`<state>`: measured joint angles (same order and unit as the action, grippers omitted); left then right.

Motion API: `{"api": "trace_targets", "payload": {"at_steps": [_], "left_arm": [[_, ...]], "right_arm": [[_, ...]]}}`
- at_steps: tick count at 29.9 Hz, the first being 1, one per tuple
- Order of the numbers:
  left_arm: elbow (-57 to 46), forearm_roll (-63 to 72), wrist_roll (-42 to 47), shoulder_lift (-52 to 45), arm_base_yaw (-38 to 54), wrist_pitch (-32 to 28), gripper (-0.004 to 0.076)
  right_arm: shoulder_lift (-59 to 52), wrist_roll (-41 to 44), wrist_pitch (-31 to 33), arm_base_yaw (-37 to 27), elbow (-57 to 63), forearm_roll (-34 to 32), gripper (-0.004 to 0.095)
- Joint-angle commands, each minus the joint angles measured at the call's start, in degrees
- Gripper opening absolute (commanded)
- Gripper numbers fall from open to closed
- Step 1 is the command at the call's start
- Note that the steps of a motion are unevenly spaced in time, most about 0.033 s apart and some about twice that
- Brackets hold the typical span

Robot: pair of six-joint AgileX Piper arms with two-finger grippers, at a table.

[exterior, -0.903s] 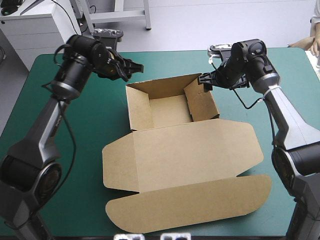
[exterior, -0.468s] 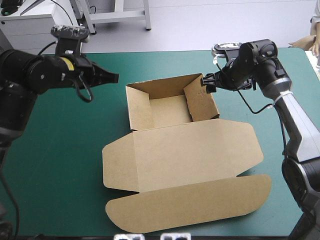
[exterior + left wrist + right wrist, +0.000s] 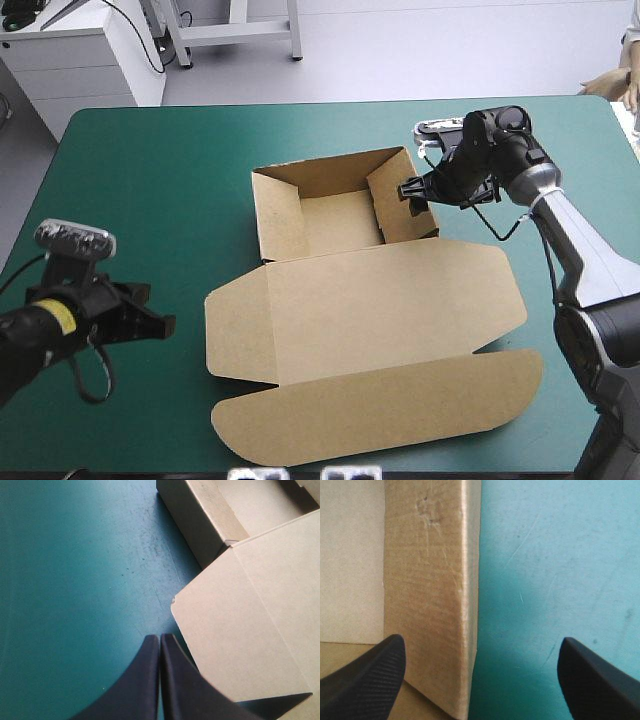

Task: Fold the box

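The left gripper [image 3: 165, 325] has retreated to the worktop's [image 3: 150, 150] near-left corner, fingers closed and empty. The right gripper [image 3: 410, 190], fingers spread, straddles the box's [image 3: 380, 300] right wall, probably finishing alone.

The brown box [image 3: 380, 300] is an open tray, walls raised, lid lying flat. One side wall stands between the right gripper's spread fingers. The lid's side flap lies just beside the left gripper [image 3: 160, 637], whose fingertips are pressed together.

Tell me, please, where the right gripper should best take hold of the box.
Likely the upright right wall of the box, from above: its thin top edge stands free, and the open right gripper is lined up over it, a finger to each side.
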<state>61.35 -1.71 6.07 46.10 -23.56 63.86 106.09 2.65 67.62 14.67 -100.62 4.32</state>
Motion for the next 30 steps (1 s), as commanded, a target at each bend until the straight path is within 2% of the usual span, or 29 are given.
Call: {"api": "trace_targets", "payload": {"at_steps": [1, 8, 10, 11, 14, 17, 21, 24, 30], "left_arm": [[-6.76, -0.21, 0.4, -8.81, -0.18, -8.44, -0.0008], [-16.51, -0.35, 0.4, -21.53, -0.18, -11.75, -0.0008], [-17.99, -0.35, -0.24, -23.84, -0.18, -11.81, -0.0008], [-18.51, -0.35, -0.35, -24.64, -0.18, -11.81, -0.0008], [-20.3, -0.15, -0.35, -27.12, -0.18, -11.81, -0.0008], [-21.9, -0.15, -0.35, -29.28, -0.18, -11.81, -0.0008], [-22.94, -0.41, -0.61, -30.58, -0.18, -11.68, -0.0008], [-22.93, -0.41, -0.62, -30.58, -0.18, -11.57, -0.0008], [-22.93, -0.41, -0.44, -30.58, -0.18, -11.57, -0.0008]], "right_arm": [[-0.14, -1.78, -1.47, -0.23, -1.06, 3.0, 0.0765], [5.19, -2.65, 3.49, -0.23, -1.06, 5.68, 0.076], [6.0, -2.65, 4.05, -0.23, -1.06, 5.68, 0.0694], [6.0, -2.65, 4.05, -0.23, -1.06, 5.68, 0.0645], [6.0, -2.65, 4.05, -0.23, -1.93, 6.01, 0.0364], [5.85, -4.1, 4.05, -0.23, -3.82, 7.51, -0.0014], [4.9, -5.44, 4.05, -0.23, -6.46, 9.22, -0.002], [3.05, -7.29, 4.05, -0.54, -8.42, 6.98, -0.002], [-2.56, -7.29, 4.05, -5.85, -11.69, -4.32, -0.002]]}}
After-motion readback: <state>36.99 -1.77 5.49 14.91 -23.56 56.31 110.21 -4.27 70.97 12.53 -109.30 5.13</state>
